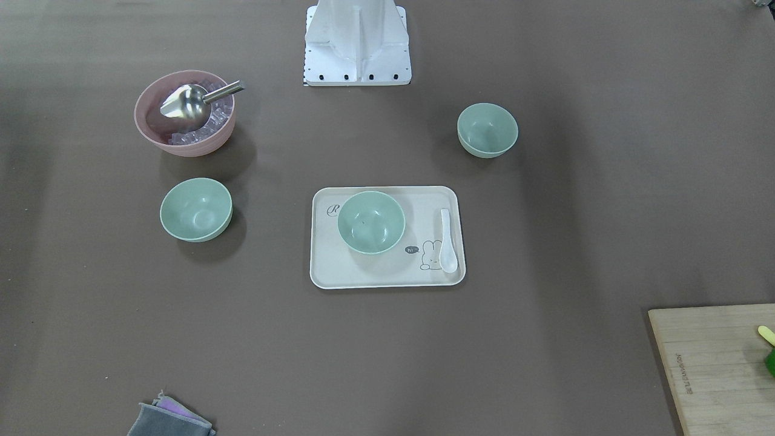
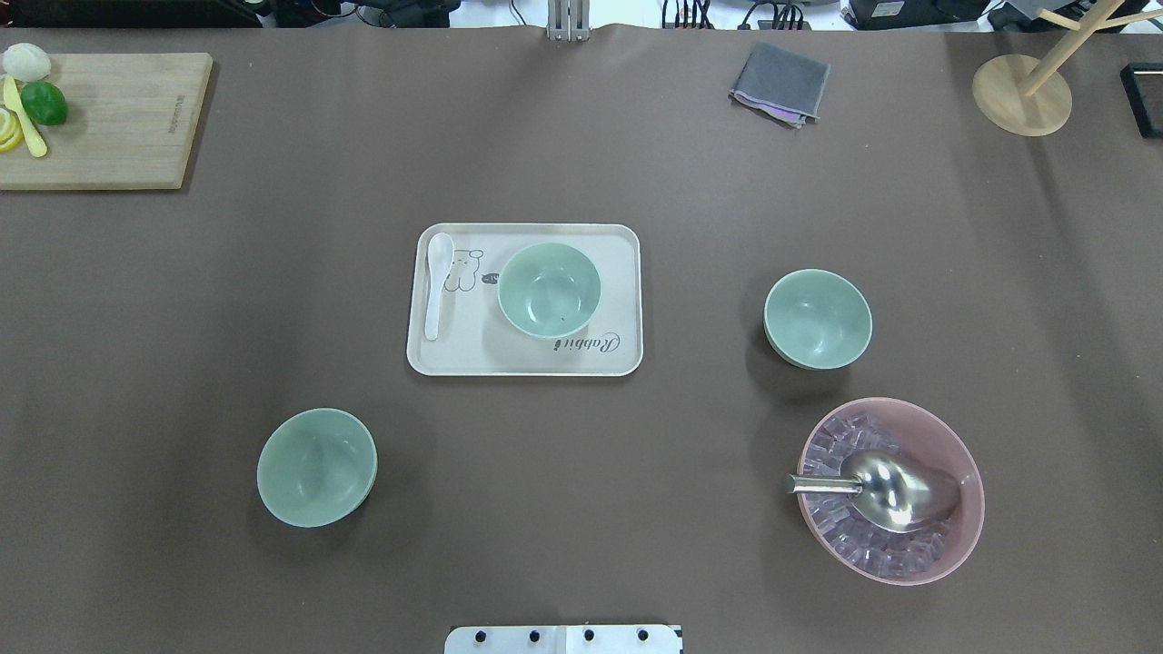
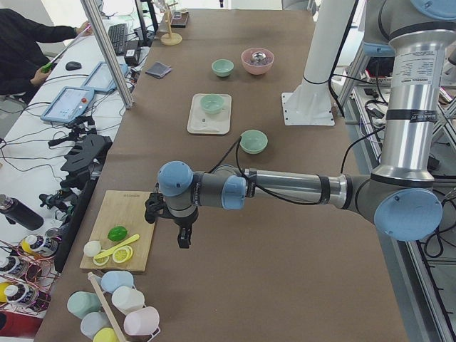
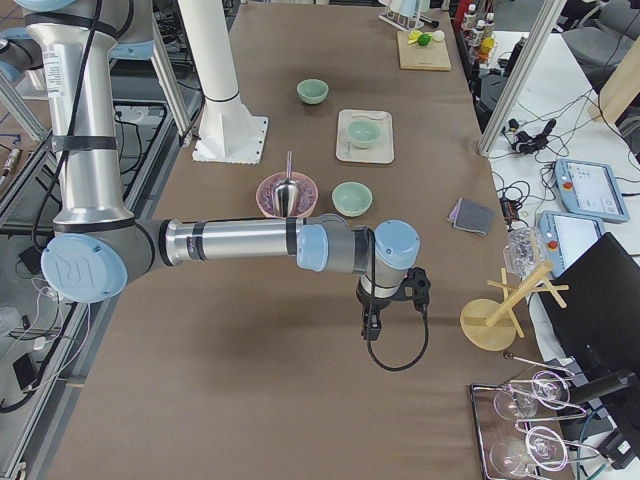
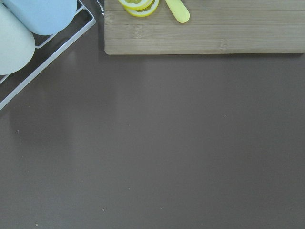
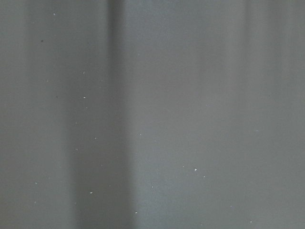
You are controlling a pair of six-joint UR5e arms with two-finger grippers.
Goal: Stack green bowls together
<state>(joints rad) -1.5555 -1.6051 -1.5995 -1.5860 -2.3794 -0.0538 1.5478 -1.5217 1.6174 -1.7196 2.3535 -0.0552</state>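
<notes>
Green bowls (image 2: 549,291) sit apart; left fingers (image 3: 184,239), right fingers (image 4: 368,327) visible in the exterior views.

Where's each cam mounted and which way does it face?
Front-facing: across the table, facing the robot, steeply down; only its base shows.
Overhead: behind the robot, forward and down; base edge only.
Exterior left: robot's-left table end; left arm near, left gripper by cutting board.
Exterior right: opposite end; right arm, right gripper near.
Left wrist: straight down, board edge; no jaws.
Right wrist: bare table; no jaws.
Shared: front-facing and overhead show three green bowls, mirrored.
</notes>
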